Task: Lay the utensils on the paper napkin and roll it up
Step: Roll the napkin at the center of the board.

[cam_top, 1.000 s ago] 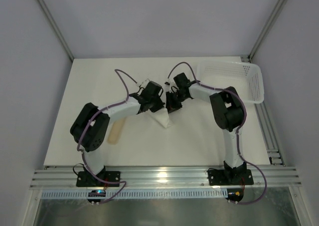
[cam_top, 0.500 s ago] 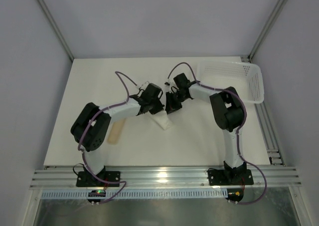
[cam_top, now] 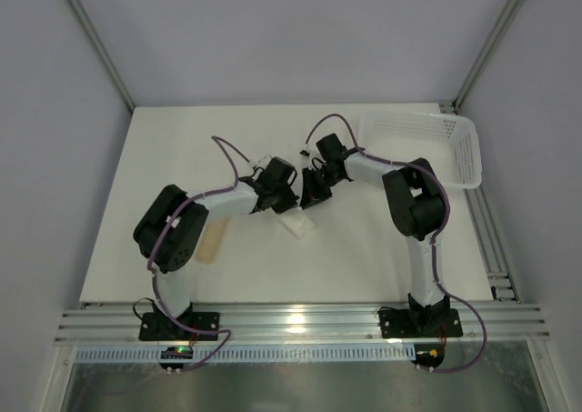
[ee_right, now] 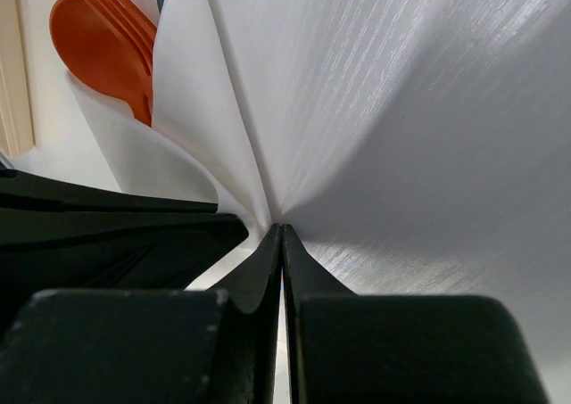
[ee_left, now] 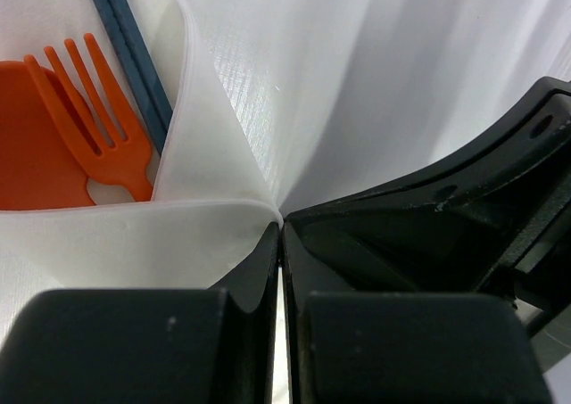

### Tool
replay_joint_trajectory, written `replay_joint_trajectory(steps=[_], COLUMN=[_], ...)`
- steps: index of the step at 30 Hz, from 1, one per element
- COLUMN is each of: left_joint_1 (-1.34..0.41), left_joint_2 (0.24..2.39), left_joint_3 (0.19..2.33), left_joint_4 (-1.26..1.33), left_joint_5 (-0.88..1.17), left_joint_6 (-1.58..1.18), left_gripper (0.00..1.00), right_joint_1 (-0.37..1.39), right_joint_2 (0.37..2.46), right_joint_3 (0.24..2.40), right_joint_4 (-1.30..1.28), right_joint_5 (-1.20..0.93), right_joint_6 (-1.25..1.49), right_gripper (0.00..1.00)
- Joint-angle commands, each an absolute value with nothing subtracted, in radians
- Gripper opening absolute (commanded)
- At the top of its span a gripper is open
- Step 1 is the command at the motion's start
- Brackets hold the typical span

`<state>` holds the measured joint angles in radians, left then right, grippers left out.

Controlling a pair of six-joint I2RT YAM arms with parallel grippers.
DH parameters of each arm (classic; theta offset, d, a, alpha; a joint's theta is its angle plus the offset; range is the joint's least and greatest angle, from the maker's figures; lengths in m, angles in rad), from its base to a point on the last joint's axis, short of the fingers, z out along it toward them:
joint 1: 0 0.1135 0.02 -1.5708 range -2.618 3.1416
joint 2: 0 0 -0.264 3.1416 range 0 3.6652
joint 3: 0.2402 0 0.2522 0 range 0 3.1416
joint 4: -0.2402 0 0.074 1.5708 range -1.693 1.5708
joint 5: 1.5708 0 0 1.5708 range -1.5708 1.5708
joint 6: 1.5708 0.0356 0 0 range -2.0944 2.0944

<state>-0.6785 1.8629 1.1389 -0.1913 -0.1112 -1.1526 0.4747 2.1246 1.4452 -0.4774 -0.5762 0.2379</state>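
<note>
The white paper napkin (cam_top: 298,224) lies mid-table, folded over the utensils, and both grippers pinch its lifted fold side by side. My left gripper (cam_top: 287,199) is shut on the napkin (ee_left: 357,83). Inside the fold its view shows an orange spoon (ee_left: 36,145), an orange fork (ee_left: 100,110) and a dark blue stick (ee_left: 134,56). My right gripper (cam_top: 311,194) is shut on the napkin (ee_right: 401,110). The orange spoon (ee_right: 89,43) peeks from the fold, with the fork tines behind it.
A white perforated basket (cam_top: 427,144) stands at the back right. A short beige piece (cam_top: 212,242) lies left of the napkin, near the left arm's elbow; it also shows in the right wrist view (ee_right: 13,74).
The left gripper has moved down with the napkin's fold. Less of the napkin now shows below the grippers. The right arm has barely moved.
</note>
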Motion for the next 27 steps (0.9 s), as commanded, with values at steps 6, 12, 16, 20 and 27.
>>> replay_joint_trajectory(steps=[6, 12, 16, 20, 27], left_joint_1=[-0.673, -0.675, -0.673, -0.673, -0.673], left_joint_2=[1.897, 1.911, 1.911, 1.914, 1.913], left_joint_3=[1.16, 1.169, 1.169, 1.17, 1.146], left_joint_4=[-0.141, -0.143, -0.143, -0.144, -0.13], left_joint_5=[-0.107, -0.103, -0.101, -0.098, -0.095], left_joint_6=[-1.166, -1.166, -1.166, -1.166, -1.177], left_gripper=[0.0, 0.0, 0.0, 0.0, 0.0], right_joint_1=[0.483, 0.483, 0.483, 0.483, 0.476], right_joint_2=[2.089, 2.091, 2.094, 2.089, 2.06], right_joint_3=[1.431, 1.442, 1.443, 1.442, 1.445], right_joint_4=[-0.482, -0.486, -0.489, -0.489, -0.512], right_joint_5=[-0.557, -0.56, -0.56, -0.554, -0.528], right_joint_6=[0.219, 0.218, 0.215, 0.213, 0.206], right_gripper=[0.04, 0.04, 0.04, 0.04, 0.03])
